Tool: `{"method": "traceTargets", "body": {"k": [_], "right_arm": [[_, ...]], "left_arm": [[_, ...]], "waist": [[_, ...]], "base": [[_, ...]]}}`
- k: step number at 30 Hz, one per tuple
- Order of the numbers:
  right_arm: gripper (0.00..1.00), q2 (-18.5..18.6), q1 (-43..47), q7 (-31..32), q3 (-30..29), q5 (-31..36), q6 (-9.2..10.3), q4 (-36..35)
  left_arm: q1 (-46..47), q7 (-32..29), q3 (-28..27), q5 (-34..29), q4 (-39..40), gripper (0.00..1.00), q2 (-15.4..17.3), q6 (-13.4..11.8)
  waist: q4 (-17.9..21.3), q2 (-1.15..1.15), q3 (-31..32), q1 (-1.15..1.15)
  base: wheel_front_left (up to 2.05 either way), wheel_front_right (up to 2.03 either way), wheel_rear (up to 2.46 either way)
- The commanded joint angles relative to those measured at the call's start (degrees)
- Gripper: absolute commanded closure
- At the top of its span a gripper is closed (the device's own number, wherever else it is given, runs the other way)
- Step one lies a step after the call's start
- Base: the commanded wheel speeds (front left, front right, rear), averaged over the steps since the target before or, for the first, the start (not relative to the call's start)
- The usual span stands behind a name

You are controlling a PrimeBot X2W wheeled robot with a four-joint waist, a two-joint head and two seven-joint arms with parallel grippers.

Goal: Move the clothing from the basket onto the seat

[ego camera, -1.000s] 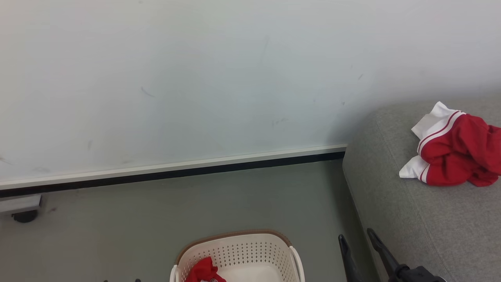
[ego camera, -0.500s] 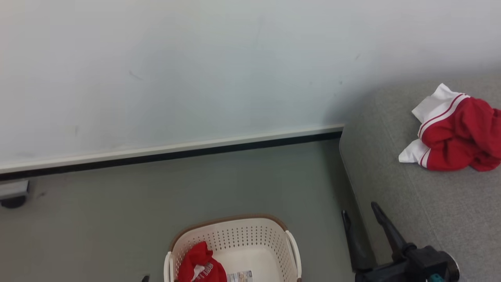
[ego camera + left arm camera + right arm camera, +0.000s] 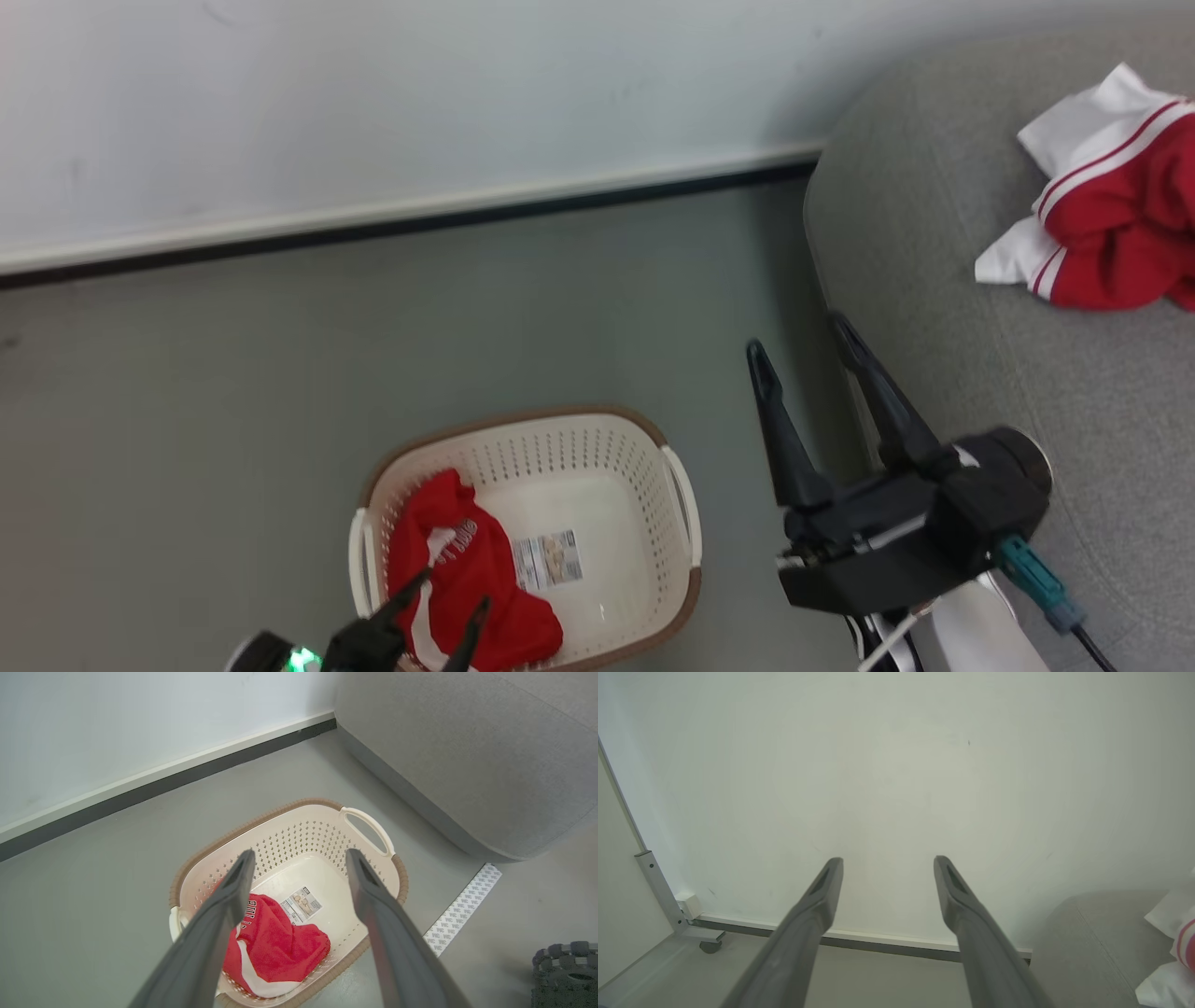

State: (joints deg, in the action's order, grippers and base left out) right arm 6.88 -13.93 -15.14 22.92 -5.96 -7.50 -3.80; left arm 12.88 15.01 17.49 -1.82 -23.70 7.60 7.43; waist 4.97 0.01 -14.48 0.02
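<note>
The left tool (image 3: 455, 590) hangs over the basket (image 3: 523, 420), its fingers spread wide and empty. Below it a red garment with white lettering (image 3: 411, 551) lies in the basket's left part. The right tool (image 3: 796, 334) is also wide open and holds nothing, in the air between the basket and the seat (image 3: 934, 280). A red-and-white garment (image 3: 1111, 252) lies on the seat. The basket stands on the floor (image 3: 233, 420).

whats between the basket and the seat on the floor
Grey floor with a white patterned strip on it in the left wrist view; in the head view the right end effector hangs over that gap.
</note>
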Motion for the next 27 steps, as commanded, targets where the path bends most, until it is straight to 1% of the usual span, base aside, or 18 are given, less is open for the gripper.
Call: {"method": "traceTargets", "body": {"k": [1,10,16,18,20,21,23,25,27], "right_arm": [[0.00,-0.38,-2.01,-0.05,0.67,0.28,0.02,-0.65],[0.00,-2.00,-10.45,-0.05,5.40,0.79,0.02,-2.66],[0.00,-3.17,-13.24,-0.05,6.42,0.10,0.02,-4.53],[0.00,-3.50,-14.02,-0.05,6.72,-0.18,0.02,-4.90],[0.00,-3.62,-14.50,-0.05,7.01,-0.16,0.02,-4.96],[0.00,-3.71,-15.33,-0.05,7.52,-0.10,0.02,-5.19],[0.00,-3.80,-16.58,-0.05,8.02,-0.02,0.02,-5.39],[0.00,-3.86,-17.22,-0.05,8.27,-0.22,0.02,-5.57],[0.00,-3.96,-18.17,-0.05,8.71,-0.82,0.02,-5.67]], "left_arm": [[2.81,0.19,0.35,-0.21,-1.67,0.00,0.90,-0.10],[18.78,-0.01,7.22,-1.28,-20.53,0.00,3.28,0.02],[28.15,-1.21,13.10,-1.76,-30.40,0.00,3.28,0.03],[30.79,-1.94,15.47,-1.62,-33.00,0.00,3.08,0.04],[32.28,-2.40,16.19,-1.29,-34.29,0.00,2.99,0.04],[34.95,-3.78,17.74,-2.07,-36.79,0.00,3.42,0.04],[37.29,-4.47,18.65,-2.72,-38.55,0.00,3.67,0.02],[38.30,-4.87,19.26,-3.47,-39.35,0.00,3.75,-0.25],[40.31,-5.55,20.45,-4.57,-40.90,0.00,3.74,-1.09]], "waist": [[2.91,-0.01,-7.73,-0.02],[7.21,-0.01,-18.01,-0.02],[9.41,-0.01,-23.35,-0.02],[9.73,-0.01,-24.83,-0.02],[9.89,-0.01,-25.68,-0.02],[10.17,-0.01,-27.35,-0.02],[10.53,-0.01,-28.97,-0.02],[10.70,-0.01,-29.75,-0.02],[10.90,-0.01,-31.17,-0.02]], "base": [[0.00,0.00,0.00],[0.00,0.00,0.00],[0.00,0.00,0.00],[0.00,0.00,0.00],[0.00,0.00,0.00],[0.00,0.00,0.00],[0.00,0.00,0.00],[0.00,0.00,0.00],[0.00,0.00,0.00]]}}
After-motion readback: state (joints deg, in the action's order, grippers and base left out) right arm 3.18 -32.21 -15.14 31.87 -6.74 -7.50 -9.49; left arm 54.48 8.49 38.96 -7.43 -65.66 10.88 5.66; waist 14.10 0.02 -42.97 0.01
